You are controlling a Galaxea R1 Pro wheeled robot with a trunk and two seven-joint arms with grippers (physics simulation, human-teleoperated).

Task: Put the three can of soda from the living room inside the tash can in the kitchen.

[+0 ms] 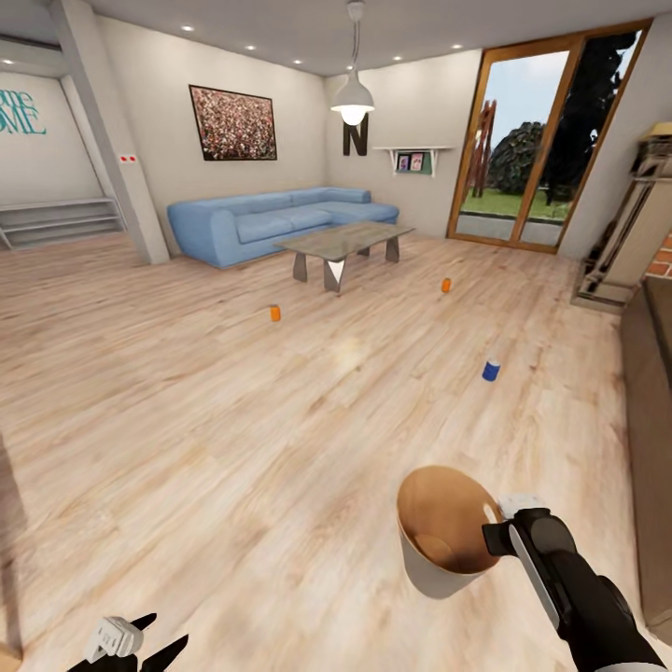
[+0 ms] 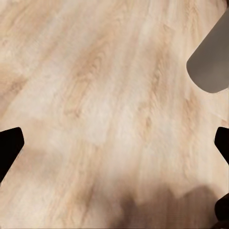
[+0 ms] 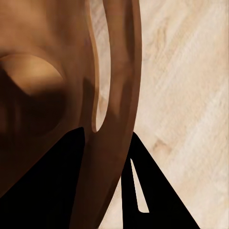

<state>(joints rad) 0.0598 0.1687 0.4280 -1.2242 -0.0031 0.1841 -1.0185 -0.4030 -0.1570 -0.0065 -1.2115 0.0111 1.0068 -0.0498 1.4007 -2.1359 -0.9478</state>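
Observation:
Three soda cans stand apart on the wood floor of the living room: an orange can left of centre, a second orange can farther back near the coffee table, and a dark blue can to the right. The trash can, pale grey outside and tan-brown inside, hangs low in front of me. My right gripper is shut on its rim. The right wrist view looks into the bin's empty inside, with the rim wall between the black fingers. My left gripper is open and low over bare floor.
A glass-topped coffee table and a blue sectional sofa stand behind the cans. Glass doors are at the back right. A wood cabinet edge runs along my right. A grey pillar stands at the left.

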